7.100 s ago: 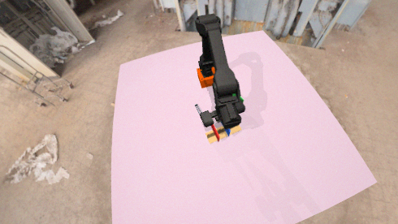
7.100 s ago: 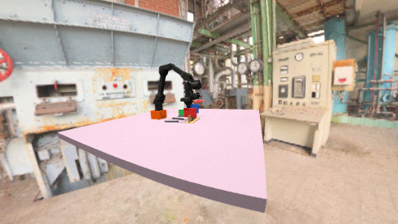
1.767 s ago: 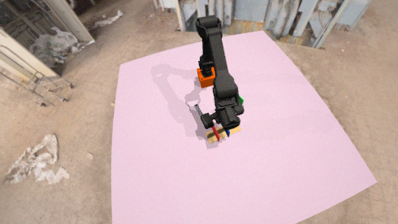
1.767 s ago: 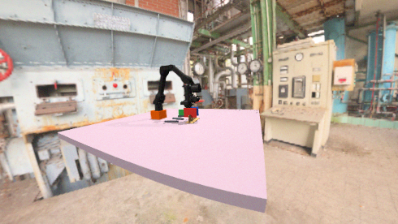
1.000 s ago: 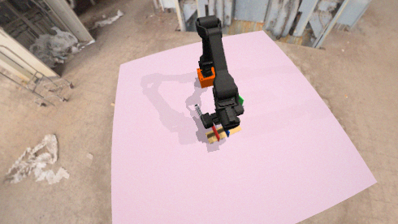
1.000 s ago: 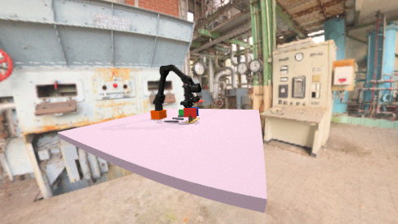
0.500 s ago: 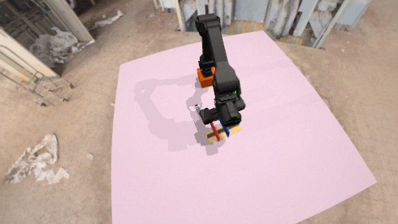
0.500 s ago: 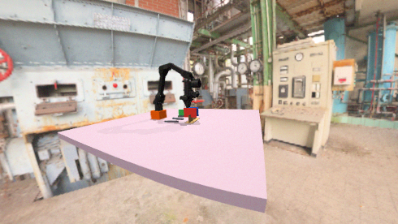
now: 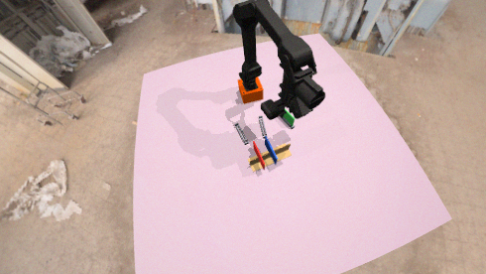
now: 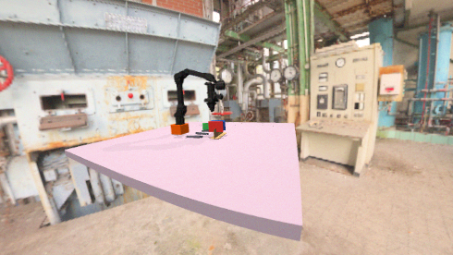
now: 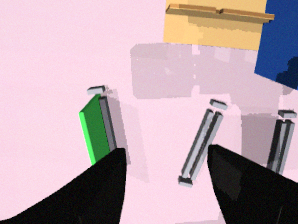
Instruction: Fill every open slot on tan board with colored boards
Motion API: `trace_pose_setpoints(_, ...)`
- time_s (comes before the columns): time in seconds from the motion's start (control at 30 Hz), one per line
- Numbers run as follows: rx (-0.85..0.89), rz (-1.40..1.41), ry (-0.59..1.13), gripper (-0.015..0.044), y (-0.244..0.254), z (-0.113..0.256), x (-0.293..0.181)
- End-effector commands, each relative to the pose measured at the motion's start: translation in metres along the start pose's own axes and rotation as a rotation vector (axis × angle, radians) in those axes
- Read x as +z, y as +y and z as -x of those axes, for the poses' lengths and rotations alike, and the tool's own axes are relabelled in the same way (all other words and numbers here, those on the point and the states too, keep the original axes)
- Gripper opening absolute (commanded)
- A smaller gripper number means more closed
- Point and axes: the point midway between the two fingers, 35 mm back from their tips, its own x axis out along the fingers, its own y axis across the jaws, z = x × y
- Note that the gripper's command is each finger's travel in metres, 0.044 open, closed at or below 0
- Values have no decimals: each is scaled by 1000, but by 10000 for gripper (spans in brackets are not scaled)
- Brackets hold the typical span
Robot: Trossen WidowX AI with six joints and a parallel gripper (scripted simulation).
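Although three thin colored boards are shown, only two are set crosswise in the single standing tan board [image 9: 285,149] [image 10: 214,133] [image 11: 192,9]: a red rectangular board [image 9: 259,155] [image 10: 215,126] and a blue rectangular board [image 9: 271,150] [image 10: 225,125] [image 11: 282,45]. The third, a green rectangular board [image 9: 288,117] [image 10: 205,126] [image 11: 95,130], is held on edge in its narrow gray holder [image 11: 107,122]. Two more slim gray holders, a middle one [image 9: 262,126] [image 11: 200,145] and an outer one [image 9: 241,134] [image 11: 281,145], are left without boards. One open slot can be seen in the tan board's upper edge. In the top view, its long axis is slanted gently from lower left to upper right; steeper slants, down to the right, are shown by the red and blue boards. The black gripper [image 9: 298,111] [image 10: 213,110] [image 11: 166,155] is pointed downward, its fingers parted a little under halfway, with nothing held between them. Everything is carried by a pink tabletop [image 9: 223,213] [image 10: 199,171], with the black arm mounted on an orange block [image 9: 250,94] [image 10: 179,129]. The table is surrounded by a worn industrial hall with concrete flooring, pipes, round gauges and a beige control cabinet [image 10: 347,88].
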Motion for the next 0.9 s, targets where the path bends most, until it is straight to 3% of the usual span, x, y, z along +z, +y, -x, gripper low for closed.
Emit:
trace_pose_setpoints(0.0,-3,28,12,181,28,4,-29)
trace_pose_setpoints(0.2,1,92,14,181,63,7,-79)
trace_pose_setpoints(0.33,1,94,14,181,64,5,-80)
trace_pose_setpoints(0.57,0,94,15,181,58,-58,-85)
trace_pose_setpoints(0.87,0,94,15,181,59,-75,-85)
